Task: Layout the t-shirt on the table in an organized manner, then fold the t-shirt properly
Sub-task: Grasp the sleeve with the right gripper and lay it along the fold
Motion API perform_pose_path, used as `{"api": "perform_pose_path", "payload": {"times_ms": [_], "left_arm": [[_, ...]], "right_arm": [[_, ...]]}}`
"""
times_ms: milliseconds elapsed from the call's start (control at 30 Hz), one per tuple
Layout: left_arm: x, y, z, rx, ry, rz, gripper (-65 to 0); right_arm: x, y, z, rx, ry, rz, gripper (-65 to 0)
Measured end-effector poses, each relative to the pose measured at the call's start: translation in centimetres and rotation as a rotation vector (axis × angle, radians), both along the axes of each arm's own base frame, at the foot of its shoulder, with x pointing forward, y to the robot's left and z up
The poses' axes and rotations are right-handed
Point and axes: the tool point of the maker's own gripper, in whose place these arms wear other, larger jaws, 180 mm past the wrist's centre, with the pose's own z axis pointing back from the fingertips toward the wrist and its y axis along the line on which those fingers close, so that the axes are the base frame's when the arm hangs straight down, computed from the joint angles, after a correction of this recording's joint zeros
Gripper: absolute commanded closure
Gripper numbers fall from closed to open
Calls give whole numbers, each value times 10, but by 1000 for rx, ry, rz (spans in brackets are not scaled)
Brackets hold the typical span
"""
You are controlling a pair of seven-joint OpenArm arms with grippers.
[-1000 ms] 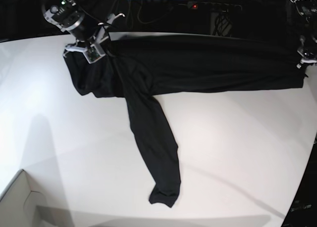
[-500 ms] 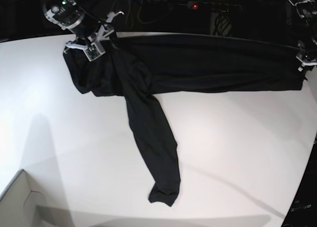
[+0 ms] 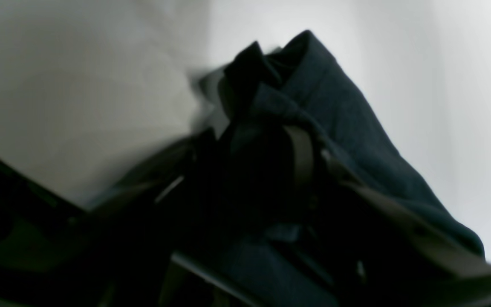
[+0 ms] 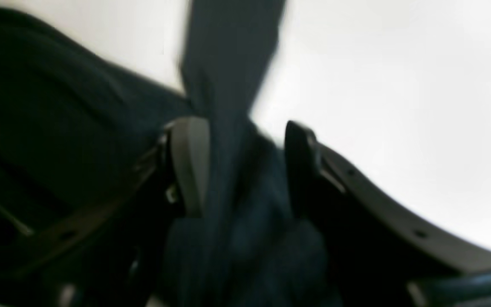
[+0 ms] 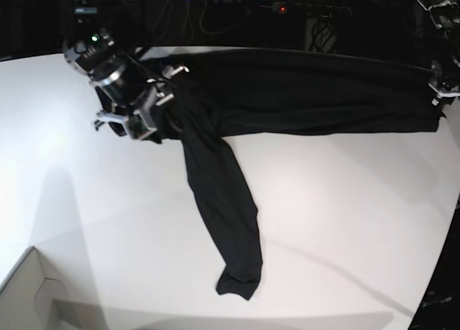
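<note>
Right gripper [image 4: 237,170] over bunched end of t-shirt [image 5: 287,93], jaws parted, loose cloth between them, not clamped. Left gripper [image 5: 440,85] at opposite end, near table [image 5: 345,215] edge; wrist view shows bunched cloth at its jaws, which are part open. T-shirt stretched across far side of table, one long sleeve [image 5: 226,215] trailing toward near edge. Step, by judgement: layout, folding not begun. Next move calls for fresh grasp of trailing sleeve. White box [image 5: 29,294], near corner: contents hidden.

Lab setup: bare white table [image 5: 345,200], dark backdrop, power strip [image 5: 310,9] behind.
</note>
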Motion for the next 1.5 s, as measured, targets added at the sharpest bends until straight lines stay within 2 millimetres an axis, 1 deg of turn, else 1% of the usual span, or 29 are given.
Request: {"api": "perform_pose_path", "payload": {"times_ms": [67,100,200,267,333,367,400,467,533,567,700,767,900,1100,1200,1433,1500], "left_arm": [[1,-1,0,-1,-2,-1,-242],[1,-1,1,-2,-5,-4,-242],[6,-1,2,2,-6,-5,-242],[8,-3,1,-1,-7,-10,-242],[8,-4,1,-4,-12,-8,-242],[8,-4,1,-4,-9,-9,-242],[8,-4,1,-5,-10,-8,-242],[8,-4,1,-5,-11,-7,-242],[8,-4,1,-5,-12,-8,-242],[8,-4,1,-7,-14,-7,-242],[7,-4,1,-2,-11,-5,-242],[6,-4,0,-3,-8,-6,-242],[6,-4,0,-5,-11,-5,-242],[6,-4,0,-5,-12,-3,-242],[6,-3,0,-4,-12,-3,-242],[6,-4,0,-5,-12,-3,-242],[6,-4,0,-5,-13,-3,-242]], "right_arm": [[23,11,2,-2,5,20,-291],[37,12,3,-9,13,13,-291],[76,26,1,29,35,13,-291],[96,37,-10,56,75,32,-291],[110,52,-27,76,130,65,-291],[113,61,-39,69,167,91,-291],[118,71,-46,77,191,120,-291],[128,92,-50,139,188,160,-291],[136,103,-56,184,192,172,-291],[140,106,-59,207,195,172,-291],[143,110,-78,255,236,166,-291],[144,112,-82,272,244,163,-291],[153,113,-75,299,209,157,-291],[164,95,-70,276,184,141,-291],[166,88,-71,264,182,135,-292],[168,91,-66,291,144,128,-292],[166,91,-72,300,162,124,-292]]}}
